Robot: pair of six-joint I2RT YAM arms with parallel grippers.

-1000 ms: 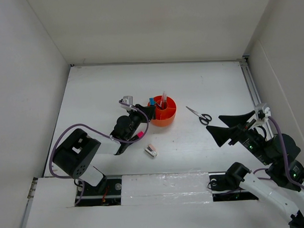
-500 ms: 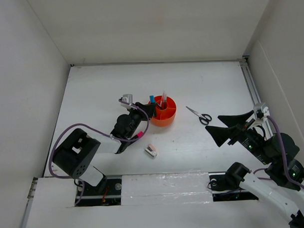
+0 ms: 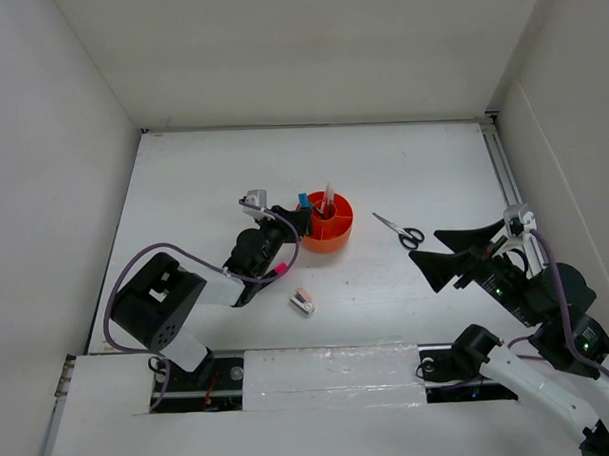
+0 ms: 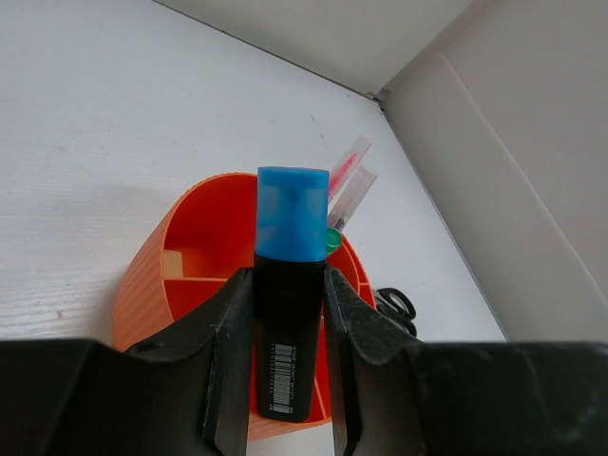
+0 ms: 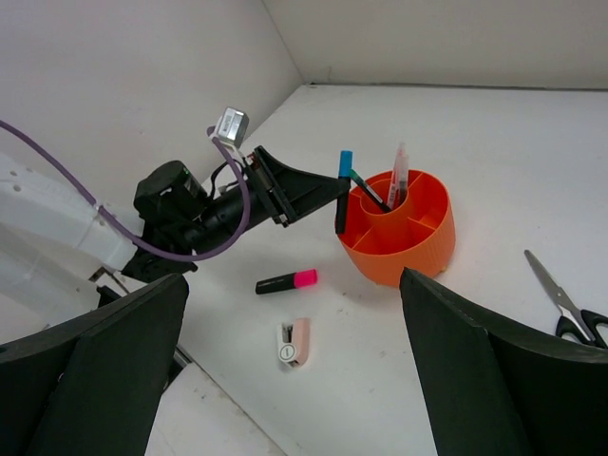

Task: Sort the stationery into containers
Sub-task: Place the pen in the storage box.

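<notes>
You were in the middle of the drop-off for one item. Your left gripper point(image 4: 290, 282) was pinching the blue-capped marker point(image 4: 293, 214) by its black body, cap up and roughly upright, right over the near rim of the orange organiser point(image 4: 152, 275) at the centre of the wrist view. Whether the marker's lower end had already entered a compartment could not be told.

Your right gripper point(image 3: 432, 252) hung spread wide at the lower right of the overhead frame, holding nothing.

The next move, as I judge it, called for you to centre the marker over one open wedge rather than over a divider or the rim, lower it, then part the gripper and lift straight up so you did not catch the pens standing in the central cup.

Left on the desk point(image 3: 202, 172) were the pink-capped marker point(image 5: 285, 281), the pink-white clip piece point(image 5: 293, 342) just below it, and the scissors point(image 5: 570, 309) at the right edge.
</notes>
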